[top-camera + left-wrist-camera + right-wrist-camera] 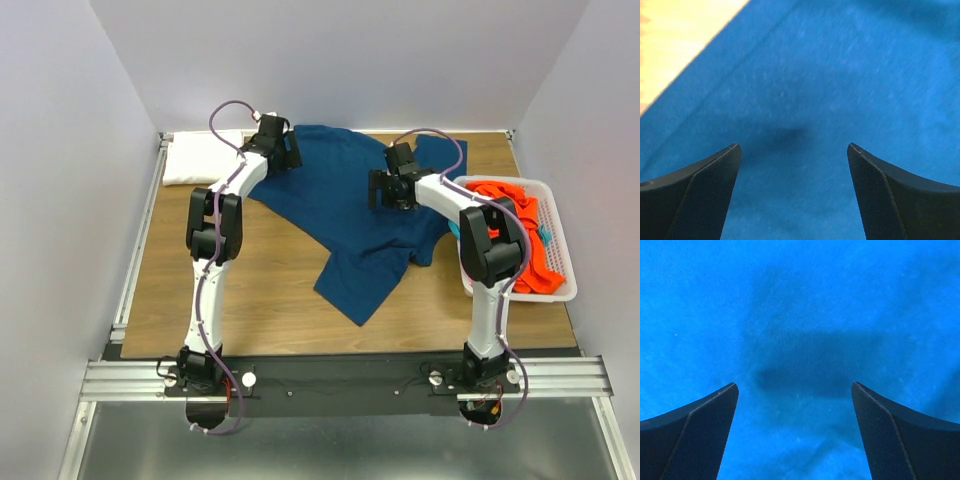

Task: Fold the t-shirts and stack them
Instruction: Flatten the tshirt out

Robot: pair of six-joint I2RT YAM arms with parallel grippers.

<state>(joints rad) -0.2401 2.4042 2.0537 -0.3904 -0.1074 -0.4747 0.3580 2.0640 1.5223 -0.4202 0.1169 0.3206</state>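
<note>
A large navy blue t-shirt (345, 210) lies spread and rumpled across the back middle of the wooden table. My left gripper (283, 150) hovers over its back left edge, open and empty; the left wrist view shows blue cloth (830, 80) between the fingers (705, 195). My right gripper (385, 188) is above the shirt's right part, open and empty; its view is filled with blue cloth (790, 315). A folded white t-shirt (200, 157) lies at the back left. Orange t-shirts (520, 215) with a bit of teal cloth (455, 230) fill the basket.
A white slatted plastic basket (565, 262) stands at the right edge of the table. Bare wood (270, 280) shows in the front half of the table, and a strip of it (675, 45) shows in the left wrist view. Grey walls close in the sides and back.
</note>
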